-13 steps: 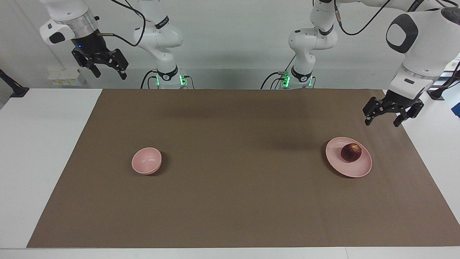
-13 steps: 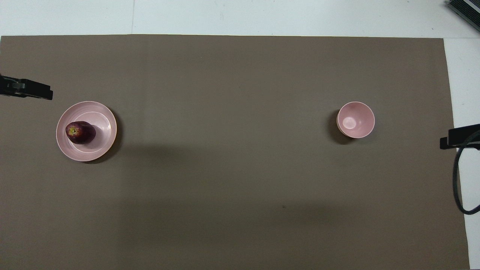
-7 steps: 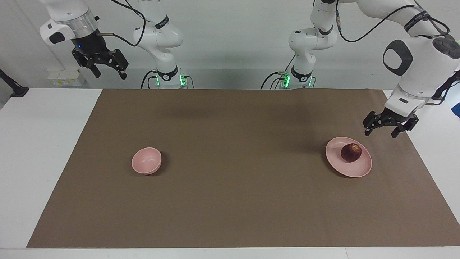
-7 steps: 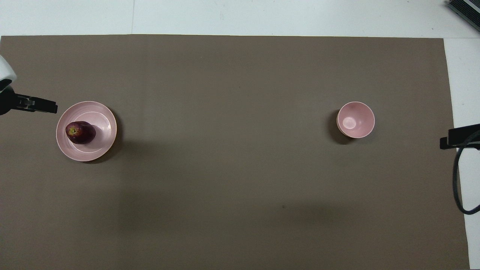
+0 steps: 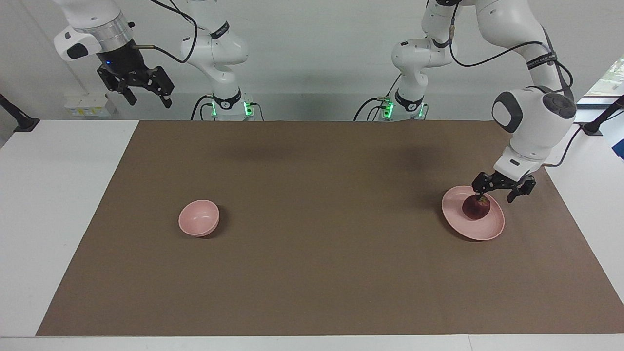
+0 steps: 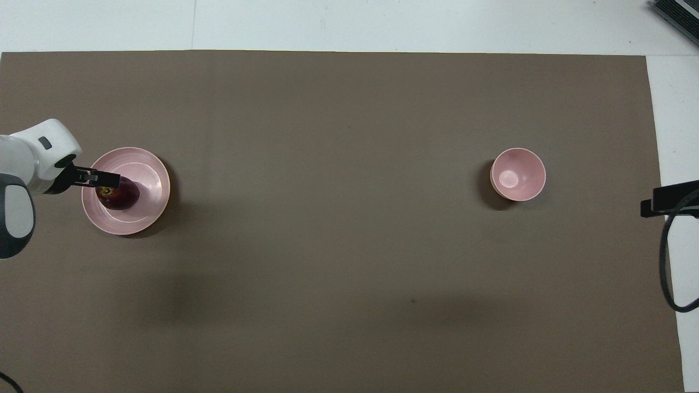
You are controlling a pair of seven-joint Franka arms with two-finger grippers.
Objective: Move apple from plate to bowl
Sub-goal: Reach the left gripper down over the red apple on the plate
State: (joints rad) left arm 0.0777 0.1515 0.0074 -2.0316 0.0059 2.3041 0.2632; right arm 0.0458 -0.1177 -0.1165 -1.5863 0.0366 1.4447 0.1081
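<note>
The dark red apple [image 5: 476, 208] lies on the pale pink plate [image 5: 456, 217] toward the left arm's end of the table; in the overhead view the apple [image 6: 123, 197] sits off-centre on the plate [image 6: 148, 180]. My left gripper [image 5: 496, 196] is open and low over the plate. One finger is at the apple's top and the other is over the plate's rim. It also shows in the overhead view [image 6: 102, 179]. The small pink bowl [image 5: 198, 218] stands empty toward the right arm's end [image 6: 517, 174]. My right gripper [image 5: 150, 101] waits open, high above its end of the table.
A brown mat [image 5: 312, 273] covers most of the white table [image 5: 58, 204]. A black cable [image 6: 667, 262] loops by my right gripper [image 6: 663, 199] at the mat's edge.
My left gripper has come down and moved in from beside the plate to the apple's top. The right arm, apple, plate and bowl have not moved.
</note>
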